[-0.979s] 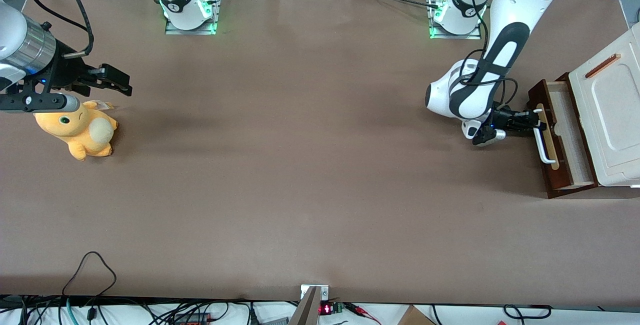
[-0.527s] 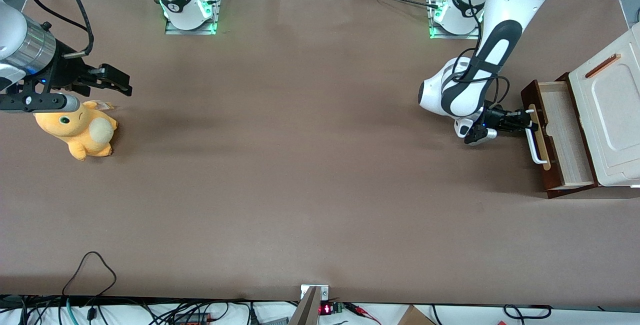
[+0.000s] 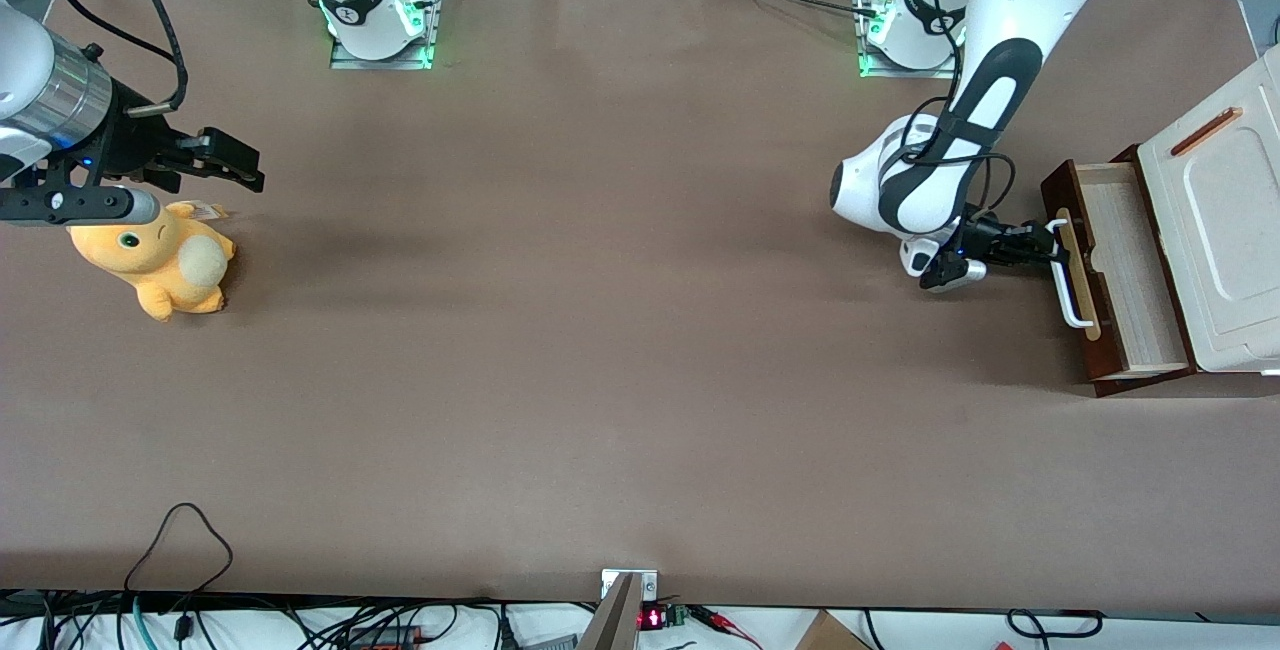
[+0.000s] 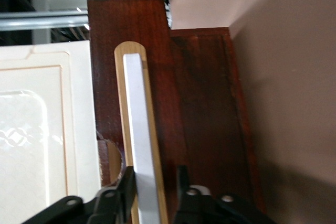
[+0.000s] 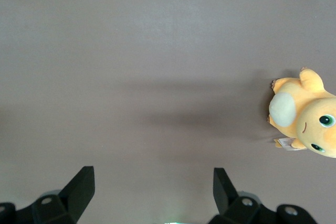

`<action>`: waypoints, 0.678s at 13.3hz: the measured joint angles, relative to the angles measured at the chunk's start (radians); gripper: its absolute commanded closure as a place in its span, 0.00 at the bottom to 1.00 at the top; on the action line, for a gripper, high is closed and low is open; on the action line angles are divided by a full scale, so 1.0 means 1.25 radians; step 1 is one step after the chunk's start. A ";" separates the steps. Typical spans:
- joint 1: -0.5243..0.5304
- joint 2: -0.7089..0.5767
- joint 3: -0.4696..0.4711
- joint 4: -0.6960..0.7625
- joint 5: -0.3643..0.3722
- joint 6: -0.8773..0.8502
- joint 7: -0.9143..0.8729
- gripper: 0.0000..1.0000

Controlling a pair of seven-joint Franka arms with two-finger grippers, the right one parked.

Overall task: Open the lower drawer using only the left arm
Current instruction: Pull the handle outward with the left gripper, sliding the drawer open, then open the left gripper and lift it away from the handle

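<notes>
The lower drawer (image 3: 1130,260) stands pulled out of the cream-white cabinet (image 3: 1225,220) at the working arm's end of the table, its pale wood inside showing. Its white bar handle (image 3: 1068,280) runs along a tan strip on the dark-brown front. The left arm's black gripper (image 3: 1050,242) is at the handle's end farther from the front camera. In the left wrist view the gripper (image 4: 155,174) is open, one fingertip (image 4: 126,182) against the bar (image 4: 139,119) and the other a little apart from it, in front of the drawer front (image 4: 205,119).
An orange plush toy (image 3: 160,260) lies toward the parked arm's end of the table and also shows in the right wrist view (image 5: 304,116). Two arm bases (image 3: 905,30) stand at the table edge farthest from the front camera. Cables (image 3: 180,540) lie at the nearest edge.
The drawer has slid farther out of the cabinet toward the parked arm's end, most of it in the first half second. The gripper and arm moved the same way with it.
</notes>
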 measured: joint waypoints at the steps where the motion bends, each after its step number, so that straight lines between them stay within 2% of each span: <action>1: -0.003 0.000 -0.005 0.019 -0.033 0.006 0.005 0.00; 3: -0.005 -0.002 -0.034 0.051 -0.093 0.008 0.007 0.00; 4: -0.008 -0.007 -0.047 0.071 -0.144 0.008 0.007 0.00; 6: -0.012 -0.030 -0.064 0.132 -0.262 0.008 0.047 0.00; 9: -0.007 -0.095 -0.067 0.255 -0.461 0.007 0.180 0.00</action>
